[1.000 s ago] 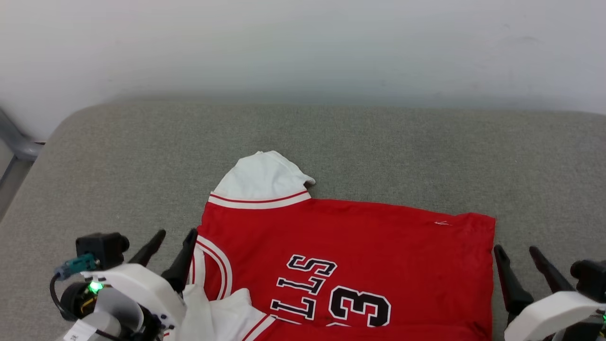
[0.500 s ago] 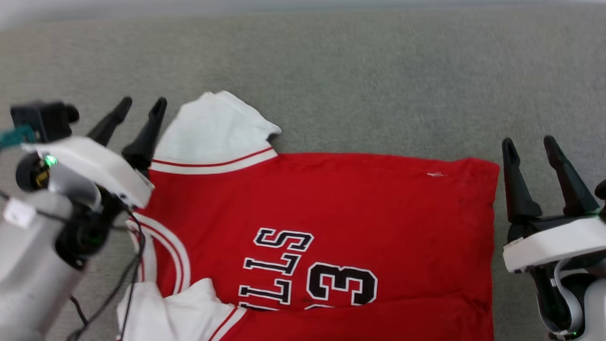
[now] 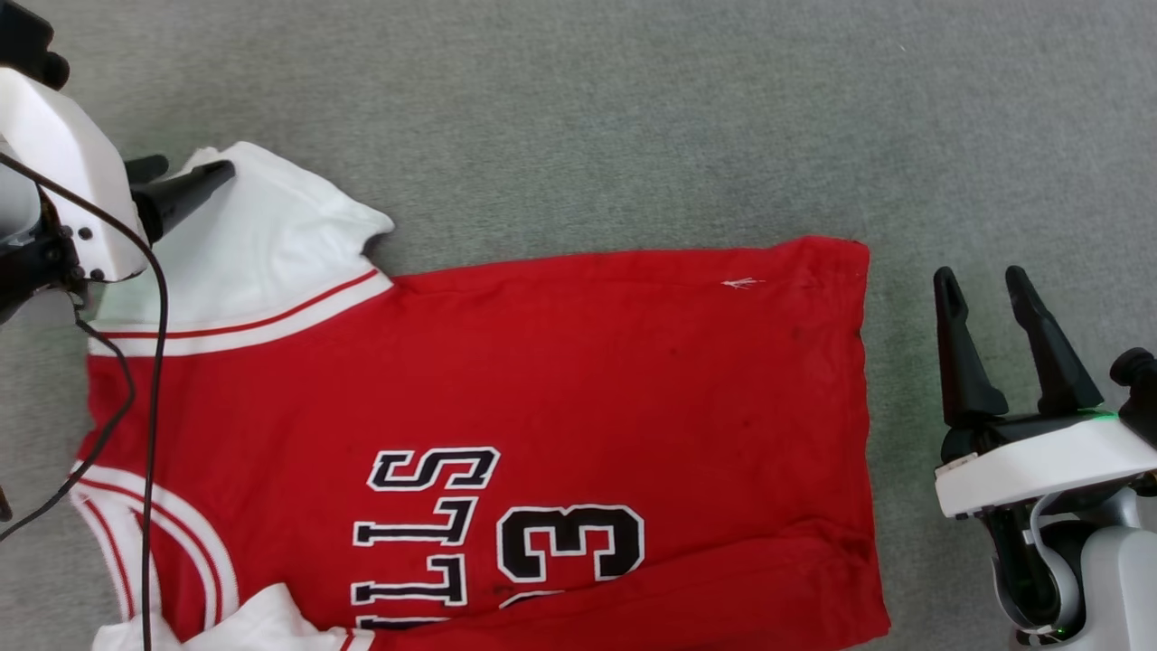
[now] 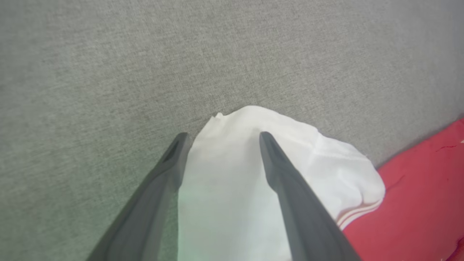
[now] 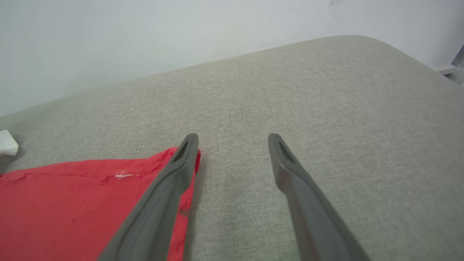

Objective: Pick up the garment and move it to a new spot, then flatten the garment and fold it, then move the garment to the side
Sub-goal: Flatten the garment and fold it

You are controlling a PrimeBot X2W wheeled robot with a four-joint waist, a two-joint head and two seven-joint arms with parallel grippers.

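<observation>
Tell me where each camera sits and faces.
Head view: from the head, down onto the garment on the grey cushion; left gripper upper left, right gripper lower right.
Left wrist view: along the open left gripper, over the white sleeve.
Right wrist view: along the open right gripper, past the red corner toward the wall.
Shared: head and left wrist views both show the white sleeve.

White wrist shells [image 3: 1039, 461]; dark tapered fingers [image 3: 963, 362]; black cable [image 3: 154, 362] at left gripper [image 3: 197, 165]; green light [image 3: 1098, 415] at right gripper [image 3: 981, 271].
</observation>
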